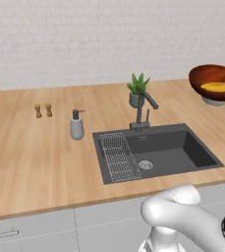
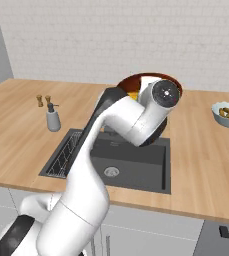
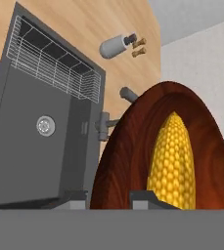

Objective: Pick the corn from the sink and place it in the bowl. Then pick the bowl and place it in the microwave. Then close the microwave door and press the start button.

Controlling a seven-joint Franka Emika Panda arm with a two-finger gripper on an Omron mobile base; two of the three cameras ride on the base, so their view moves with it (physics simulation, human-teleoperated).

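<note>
Yellow corn (image 3: 173, 161) inside glossy reddish-brown bowl (image 3: 133, 146), aloft to the right of the dark sink (image 1: 155, 153).

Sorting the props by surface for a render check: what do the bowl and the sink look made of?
The bowl looks like glossy reddish-brown wood: visible grain rings and sheen. The sink looks like matte dark grey composite or coated metal, uniform with no shine; its round drain looks like steel.

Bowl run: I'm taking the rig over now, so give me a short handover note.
End effector: shut on the bowl rim, bowl lifted off the counter, right of the sink.
Corn: lying in the bowl.
Done: corn out of the sink and into the bowl; bowl picked up.
Left: put the bowl in the microwave, close its door, press start.
</note>
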